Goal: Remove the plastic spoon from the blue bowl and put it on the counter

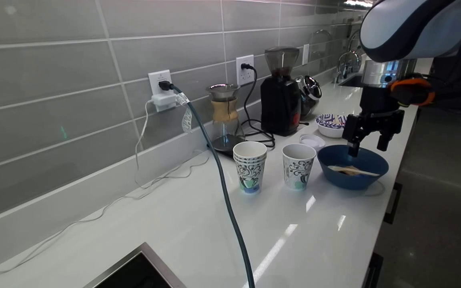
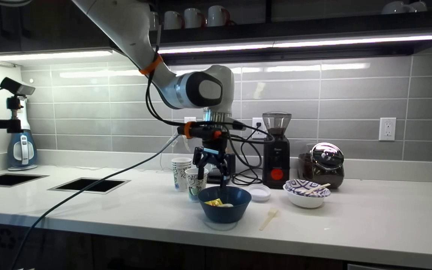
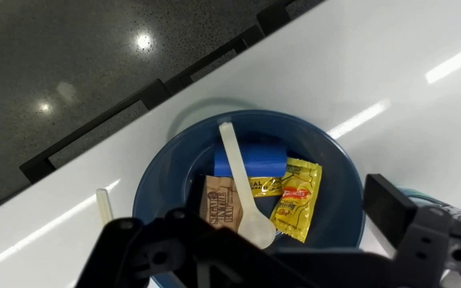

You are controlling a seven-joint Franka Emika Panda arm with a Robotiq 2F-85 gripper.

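One plastic spoon (image 3: 241, 186), two yellow packets (image 3: 297, 200) inside blue bowl (image 2: 225, 212).

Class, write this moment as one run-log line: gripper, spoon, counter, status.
gripper: jaws open, nothing held | plastic spoon: in blue bowl, over brown packet | counter: pale utensil beside bowl | status: spoon not yet removed

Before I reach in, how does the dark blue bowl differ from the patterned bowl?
Colour: the dark blue bowl is plain; the patterned bowl shows a purple-and-white design.
Contents: the dark blue bowl holds a plastic spoon and a sugar packet, among other things; the patterned bowl, a pale utensil.
The open gripper hangs over the dark blue bowl; the patterned bowl stands apart.
Both are round and on the counter.
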